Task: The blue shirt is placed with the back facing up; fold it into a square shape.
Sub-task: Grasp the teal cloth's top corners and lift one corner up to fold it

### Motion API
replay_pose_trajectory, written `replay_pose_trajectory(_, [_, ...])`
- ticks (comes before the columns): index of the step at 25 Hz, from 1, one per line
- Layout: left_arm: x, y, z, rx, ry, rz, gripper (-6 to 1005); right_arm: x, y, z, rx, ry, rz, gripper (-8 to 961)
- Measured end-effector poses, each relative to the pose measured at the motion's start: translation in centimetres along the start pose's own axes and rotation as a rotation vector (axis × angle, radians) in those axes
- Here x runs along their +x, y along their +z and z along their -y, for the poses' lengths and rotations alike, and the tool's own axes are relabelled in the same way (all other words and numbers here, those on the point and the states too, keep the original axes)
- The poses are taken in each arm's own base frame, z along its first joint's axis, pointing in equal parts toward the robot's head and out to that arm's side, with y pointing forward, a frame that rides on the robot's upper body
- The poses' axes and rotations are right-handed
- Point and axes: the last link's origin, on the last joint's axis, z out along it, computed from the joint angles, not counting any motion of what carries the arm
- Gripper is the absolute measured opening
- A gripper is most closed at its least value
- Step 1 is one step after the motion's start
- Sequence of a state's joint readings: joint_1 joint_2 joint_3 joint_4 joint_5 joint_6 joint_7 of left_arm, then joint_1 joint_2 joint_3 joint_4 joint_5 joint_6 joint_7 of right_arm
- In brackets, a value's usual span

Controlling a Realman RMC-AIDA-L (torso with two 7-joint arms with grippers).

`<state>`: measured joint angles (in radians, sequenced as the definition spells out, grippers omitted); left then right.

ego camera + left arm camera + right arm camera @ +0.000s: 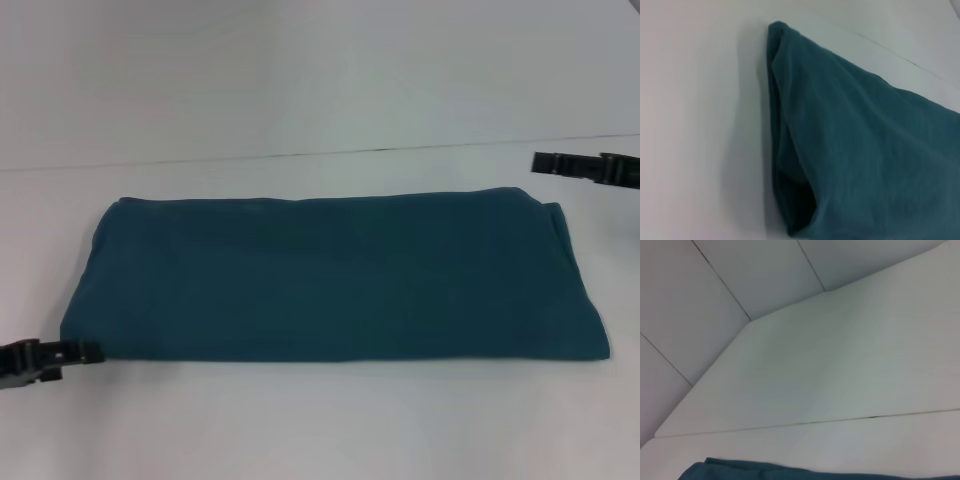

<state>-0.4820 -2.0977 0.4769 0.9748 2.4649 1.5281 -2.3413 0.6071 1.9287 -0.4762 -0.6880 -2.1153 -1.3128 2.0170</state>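
Note:
The blue shirt (330, 280) lies folded into a long wide band across the middle of the white table (320, 430), plain side up. In the left wrist view one short folded end of the blue shirt (850, 140) shows its layered edge. A strip of the blue shirt (790, 473) shows in the right wrist view. My left gripper (90, 352) sits at the shirt's near left corner, low by the table. My right gripper (538, 162) hovers past the shirt's far right corner, apart from the cloth. Neither holds any fabric.
A seam (300, 155) between table panels runs across behind the shirt. Bare white table lies in front of the shirt and behind it. Panel joints of the white backdrop (725, 285) show in the right wrist view.

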Motion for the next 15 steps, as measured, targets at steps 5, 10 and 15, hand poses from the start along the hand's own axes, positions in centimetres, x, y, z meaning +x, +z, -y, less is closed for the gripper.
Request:
replay_pose_trajectory(5, [0.2,1.6,-0.3,-0.030,-0.040,0.000,823,0.1,0.9,-0.7,-0.015,-0.016,-0.017,775])
replay_pose_trajectory(10, [0.8,2.5,-0.5,-0.034,-0.070,-0.001,824,0.0,0.9,-0.7,-0.015,-0.023,-0.016,775])
replay_pose_trajectory(15, [0.9,2.6,-0.3,-0.020,-0.087,0.004,824,0.1,0.6,-0.5,-0.009,-0.020,-0.012,775])
